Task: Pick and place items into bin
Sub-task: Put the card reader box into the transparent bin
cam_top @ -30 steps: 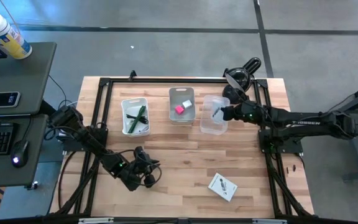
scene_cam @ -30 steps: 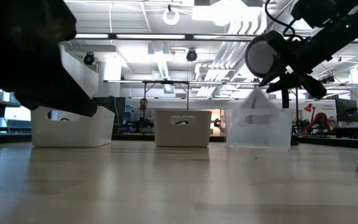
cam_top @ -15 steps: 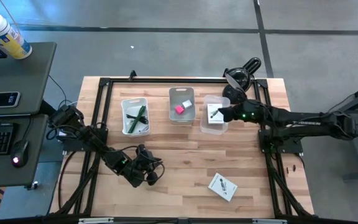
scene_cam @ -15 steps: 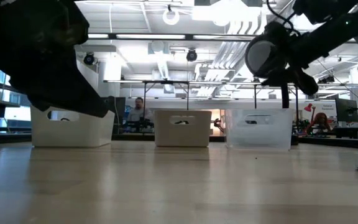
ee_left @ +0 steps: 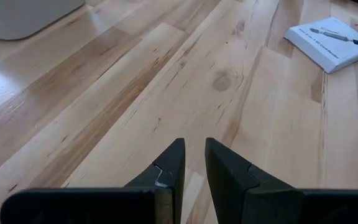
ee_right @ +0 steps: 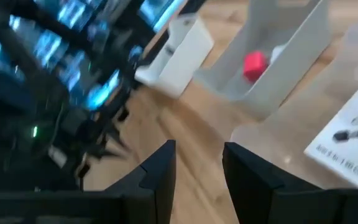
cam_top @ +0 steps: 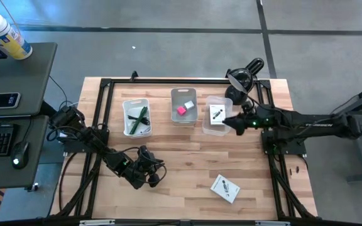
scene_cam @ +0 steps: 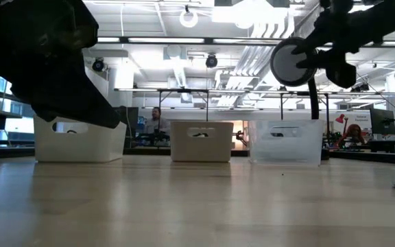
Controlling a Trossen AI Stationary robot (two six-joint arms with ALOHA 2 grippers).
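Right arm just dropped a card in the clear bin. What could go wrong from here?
1. The right gripper, open and empty, hangs at the clear bin rim; it may nudge the bin.
2. The desk lamp stands close behind that arm.
3. The last card lies flat on the table, likely hard to grip.

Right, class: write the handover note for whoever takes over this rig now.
Left gripper: narrowly open, empty, low over the table's front.
Right gripper: open, empty, beside the clear bin.
Done: one card in the clear bin; pink block and white cube in the grey bin; pen in the white bin.
Left: the second card lies on the table, nearer the right arm's side.
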